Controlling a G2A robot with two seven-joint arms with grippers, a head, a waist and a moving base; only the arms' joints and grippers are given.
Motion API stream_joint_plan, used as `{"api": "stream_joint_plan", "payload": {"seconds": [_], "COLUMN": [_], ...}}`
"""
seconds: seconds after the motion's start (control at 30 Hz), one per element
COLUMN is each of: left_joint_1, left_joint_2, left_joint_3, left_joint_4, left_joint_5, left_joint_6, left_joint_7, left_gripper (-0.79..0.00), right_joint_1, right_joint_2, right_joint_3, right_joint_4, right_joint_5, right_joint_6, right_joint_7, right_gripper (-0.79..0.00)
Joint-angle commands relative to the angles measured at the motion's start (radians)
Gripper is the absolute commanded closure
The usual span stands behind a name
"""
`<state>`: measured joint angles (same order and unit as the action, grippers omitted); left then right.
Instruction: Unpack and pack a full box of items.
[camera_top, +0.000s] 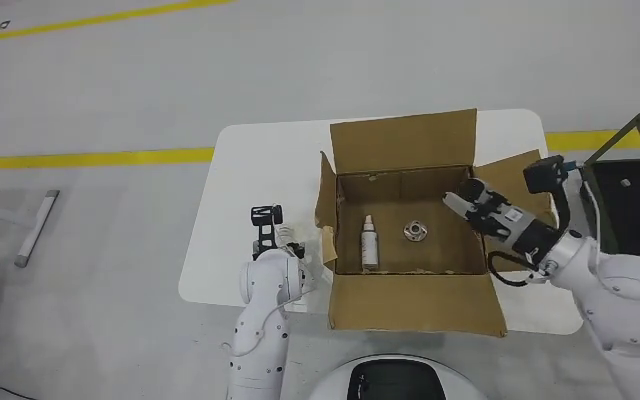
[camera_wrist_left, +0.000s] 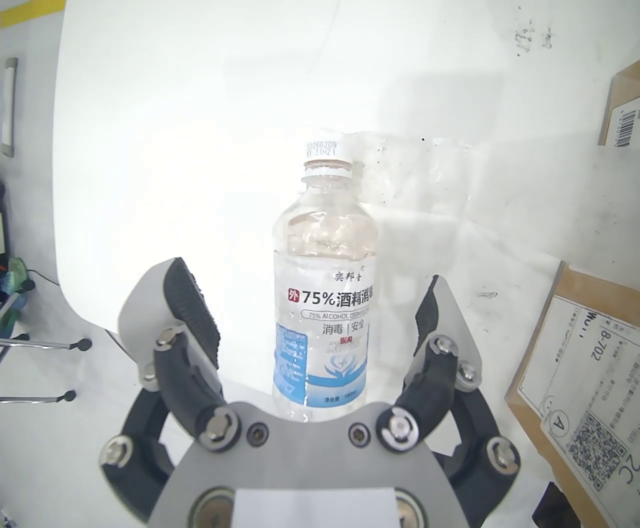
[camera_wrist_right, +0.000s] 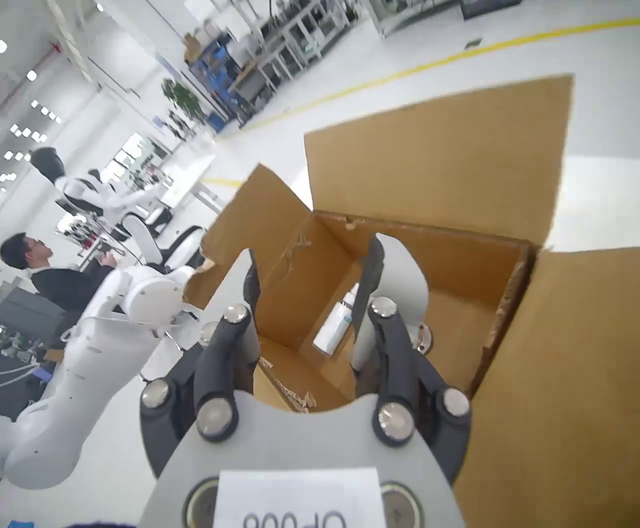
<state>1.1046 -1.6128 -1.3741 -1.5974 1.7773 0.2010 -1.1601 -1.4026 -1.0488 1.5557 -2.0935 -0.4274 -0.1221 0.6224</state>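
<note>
A clear bottle (camera_wrist_left: 324, 300) with a white cap and a blue-and-white label lies on its side on the white table. My left gripper (camera_wrist_left: 307, 280) is open, with one finger on each side of the bottle and gaps between. In the top view the left gripper (camera_top: 266, 216) is left of the open cardboard box (camera_top: 400, 135). Inside the box lie a small white spray bottle (camera_top: 369, 243) and a round metal part (camera_top: 416, 231). My right gripper (camera_top: 455, 200) hangs open and empty over the box's right side. In its wrist view the spray bottle (camera_wrist_right: 336, 324) is farther off, between the fingers.
The box's four flaps are folded outward; its left flap (camera_wrist_left: 575, 360) lies close to the left gripper. The bare white table (camera_top: 250, 160) stretches behind and left of the bottle. A dark frame (camera_top: 615, 190) stands off the table's right end.
</note>
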Motion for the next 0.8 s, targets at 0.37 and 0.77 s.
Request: {"api": "stream_joint_plan", "payload": {"seconds": [0.37, 0.77], "left_joint_1": [0.000, 0.000], "left_joint_2": [0.000, 0.000], "left_joint_3": [0.000, 0.000], "left_joint_4": [0.000, 0.000], "left_joint_5": [0.000, 0.000], "left_joint_6": [0.000, 0.000], "left_joint_7": [0.000, 0.000], "left_gripper": [-0.785, -0.785], "right_joint_1": [0.049, 0.222], "right_joint_2": [-0.004, -0.035], "right_joint_3": [-0.097, -0.313], "right_joint_4": [0.043, 0.105], "right_joint_5": [-0.062, -0.251], "right_joint_6": [0.019, 0.370], "right_joint_7": [0.019, 0.071], "right_gripper": [0.000, 0.000]}}
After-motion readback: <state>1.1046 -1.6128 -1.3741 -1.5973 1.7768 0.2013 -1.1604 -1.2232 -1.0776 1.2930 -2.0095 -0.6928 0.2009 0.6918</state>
